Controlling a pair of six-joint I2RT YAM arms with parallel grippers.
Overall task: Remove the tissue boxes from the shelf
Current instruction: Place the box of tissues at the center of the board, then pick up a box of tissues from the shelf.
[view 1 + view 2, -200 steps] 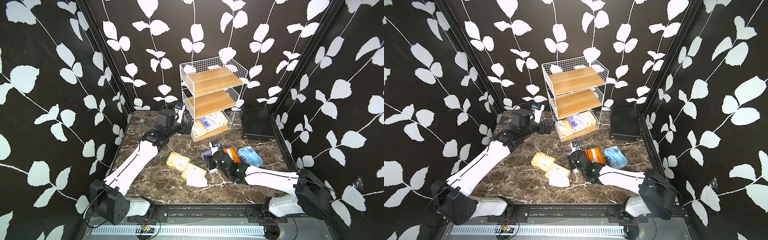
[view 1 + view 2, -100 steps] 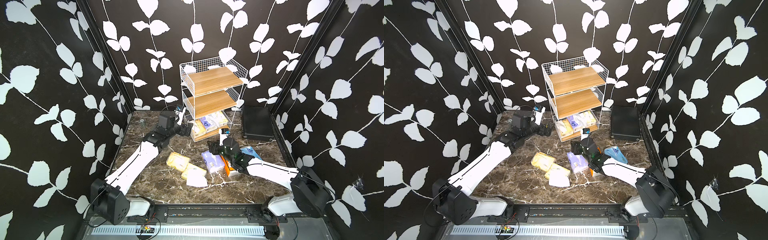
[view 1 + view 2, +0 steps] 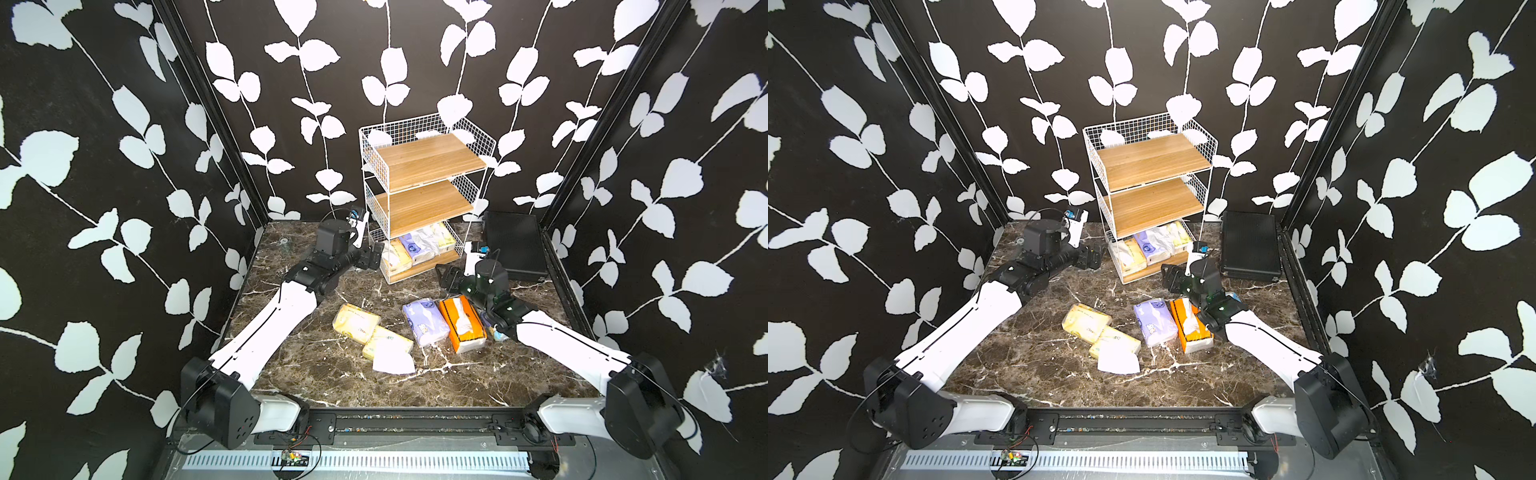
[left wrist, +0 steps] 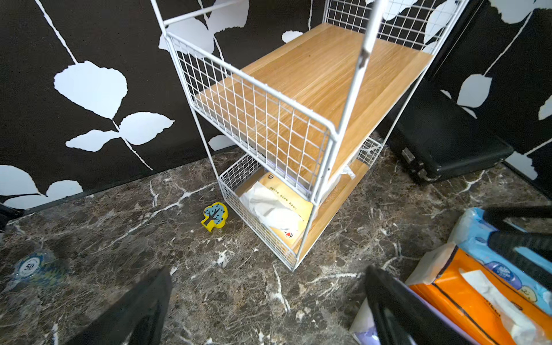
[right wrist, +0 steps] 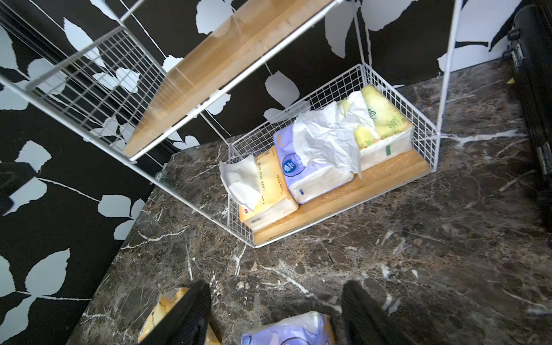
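The table [image 3: 311, 374] is walled on three sides. The shelf [image 3: 428, 164] is set at the middle of its back edge, with a black case [image 3: 513, 243] just beside it in the back right corner. The two upper boards are bare. Only the bottom board is still loaded, with an orange-yellow pack [image 5: 268, 191], a lilac pack [image 5: 313, 176] and a pale yellow pack [image 5: 382, 128] side by side inside the wire walls. Across the front middle of the table, a second lilac pack [image 3: 424, 322], an orange box [image 3: 462, 324], a blue pack [image 4: 478, 230], a yellow pack [image 3: 355, 323] and a cream pack [image 3: 388, 340] have already been laid down. A second ago the right gripper [image 3: 448, 279] was held low over that pile. It has since been carried back and is now poised before the open front of the bottom board, jaws apart and empty, so one delivery is judged finished and the next pick is being lined up. The left gripper [image 3: 371, 259], spread wide and empty, has hardly been moved from the shelf's left end. Bare table is left in front of the shelf. Because the ends are fenced and the middle board hangs low, a pack would probably have to be drawn out forward. A small tree-shaped token [image 4: 214, 216] lies by the shelf's left end.
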